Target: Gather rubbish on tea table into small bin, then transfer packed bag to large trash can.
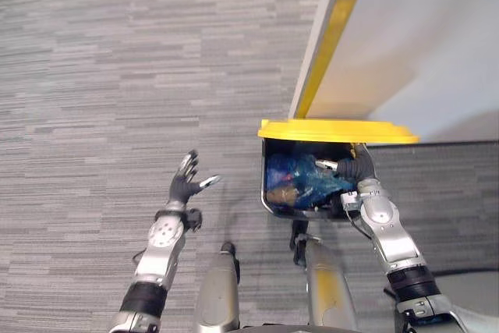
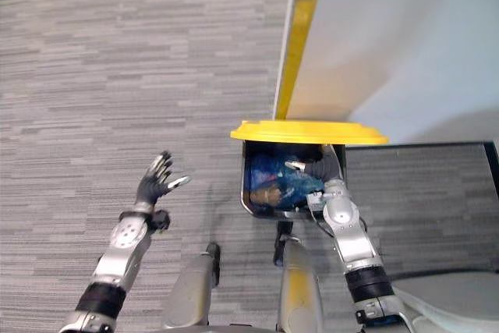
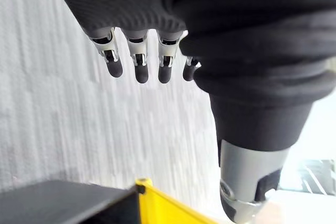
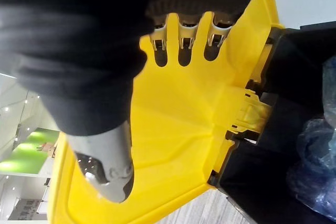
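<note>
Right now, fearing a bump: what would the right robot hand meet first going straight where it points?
Likely the underside of the yellow lid; the right robot hand points at it from close, though depth is unclear.

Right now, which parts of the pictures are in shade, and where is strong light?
Left eye view: the trash can is shaded inside under its yellow lid, the blue bag dim. Right wrist view: the lid's underside is evenly lit, the can's inside black. Left wrist view: pale glare past the left hand.
</note>
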